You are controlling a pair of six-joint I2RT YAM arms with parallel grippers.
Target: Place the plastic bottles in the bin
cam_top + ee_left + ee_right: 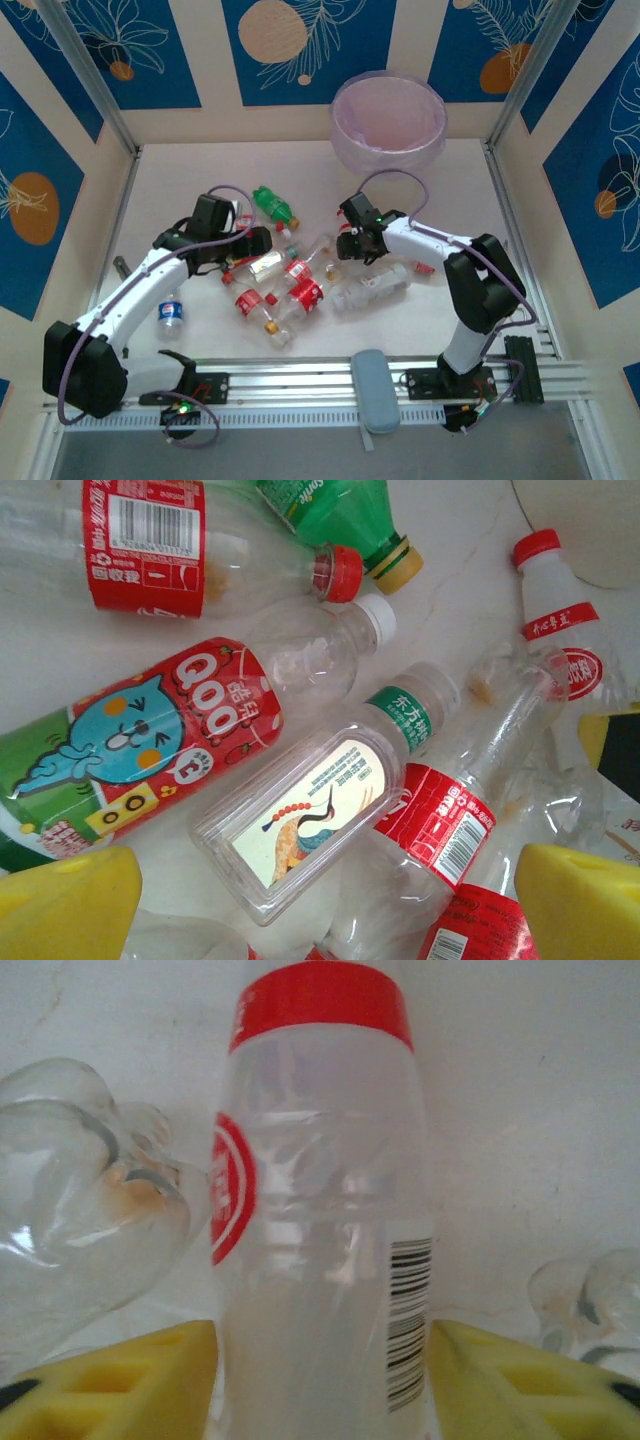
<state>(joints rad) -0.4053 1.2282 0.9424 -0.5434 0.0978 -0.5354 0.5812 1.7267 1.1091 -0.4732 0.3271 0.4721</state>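
Well short of the bin (350, 150), which sits at the table's (450, 190) far edge, the plastic bottles (290, 290) are just lying in a heap on their sides. Over the heap's end furthest left of the bin, the left hand (255, 242) hangs with its yellow fingers (65, 900) spread wide and nothing between them, a Qoo bottle (150, 740) right below. Closer to the bin, the right hand (353, 247) is clamped on a milky white bottle (320, 1210) with a red cap. A green bottle (272, 205) lies on the heap's bin-side edge, and a blue-label bottle (171, 313) lies alone, furthest from the bin.
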